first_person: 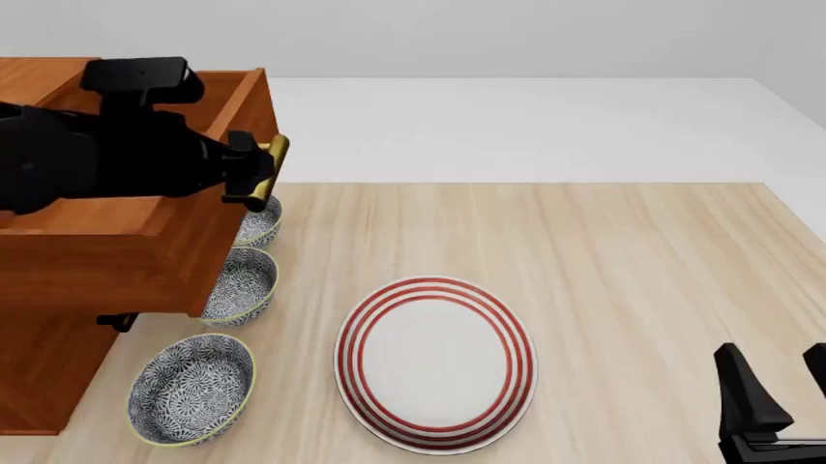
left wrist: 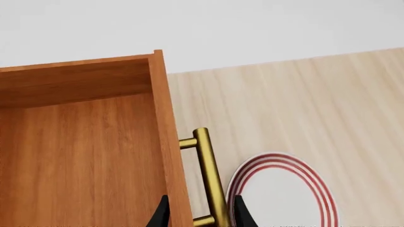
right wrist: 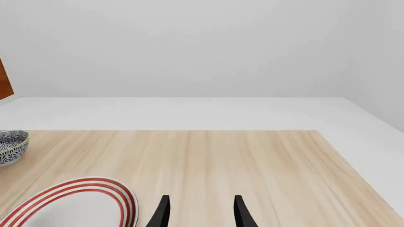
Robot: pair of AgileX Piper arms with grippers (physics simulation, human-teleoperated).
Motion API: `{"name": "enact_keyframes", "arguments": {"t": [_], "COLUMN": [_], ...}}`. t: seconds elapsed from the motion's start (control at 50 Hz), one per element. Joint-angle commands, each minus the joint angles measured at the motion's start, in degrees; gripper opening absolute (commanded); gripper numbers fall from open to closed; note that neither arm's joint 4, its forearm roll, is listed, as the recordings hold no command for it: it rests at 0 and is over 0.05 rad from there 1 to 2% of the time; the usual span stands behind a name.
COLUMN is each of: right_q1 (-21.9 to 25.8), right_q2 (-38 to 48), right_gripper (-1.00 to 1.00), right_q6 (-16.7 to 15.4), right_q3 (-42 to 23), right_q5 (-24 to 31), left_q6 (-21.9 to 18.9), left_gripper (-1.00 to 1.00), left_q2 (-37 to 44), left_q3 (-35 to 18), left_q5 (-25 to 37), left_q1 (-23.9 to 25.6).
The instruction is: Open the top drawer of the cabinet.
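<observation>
The cabinet (first_person: 39, 372) stands at the table's left, its front facing right. The top drawer (first_person: 116, 256) stands pulled out over the bowls; its empty wooden inside shows in the left wrist view (left wrist: 82, 156). Its brass bar handle (left wrist: 211, 182) sits on the drawer front (first_person: 273, 159). My left gripper (first_person: 258, 176) is at that handle, and its fingers (left wrist: 241, 213) stand apart, straddling the drawer's front wall and the bar (left wrist: 200, 215). My right gripper (first_person: 775, 372) is open and empty low at the front right (right wrist: 200, 213).
A red-ringed white plate (first_person: 435, 362) lies in the middle front, also in the wrist views (left wrist: 284, 194) (right wrist: 69, 205). Three patterned bowls (first_person: 191, 387) (first_person: 243, 283) (first_person: 258, 222) line up beside the cabinet, partly under the drawer.
</observation>
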State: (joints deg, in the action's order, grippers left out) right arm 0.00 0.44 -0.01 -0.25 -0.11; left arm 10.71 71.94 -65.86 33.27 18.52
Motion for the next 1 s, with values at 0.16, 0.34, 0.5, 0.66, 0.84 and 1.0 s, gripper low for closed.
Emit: {"name": "enact_keyframes", "arguments": {"t": [0.16,0.34,0.5,0.66,0.84,1.0], "right_q1": [0.01,0.01,0.0,0.01,0.0,0.01], "right_q2": [0.0,0.01,0.0,-0.01,0.0,0.0], "right_gripper": [1.0,1.0,1.0,1.0,1.0,1.0], "right_q6": [0.0,0.0,0.01,0.01,-0.01,0.0], "right_q3": [0.0,0.0,0.0,0.0,0.0,0.0], "right_q5": [0.0,0.0,0.0,0.0,0.0,0.0], "left_q6": [-2.36,-2.32,-2.12,-2.16,-2.5,-2.61], "left_gripper": [1.0,1.0,1.0,1.0,1.0,1.0], "left_q2": [4.58,2.73,0.98,-0.01,-0.76,-1.25], "left_q3": [0.17,-3.58,-8.78,-12.52,-16.37,-18.07], "left_q5": [4.42,6.88,10.11,12.33,14.5,15.63], "left_q1": [3.18,2.97,3.13,2.89,2.27,2.16]}}
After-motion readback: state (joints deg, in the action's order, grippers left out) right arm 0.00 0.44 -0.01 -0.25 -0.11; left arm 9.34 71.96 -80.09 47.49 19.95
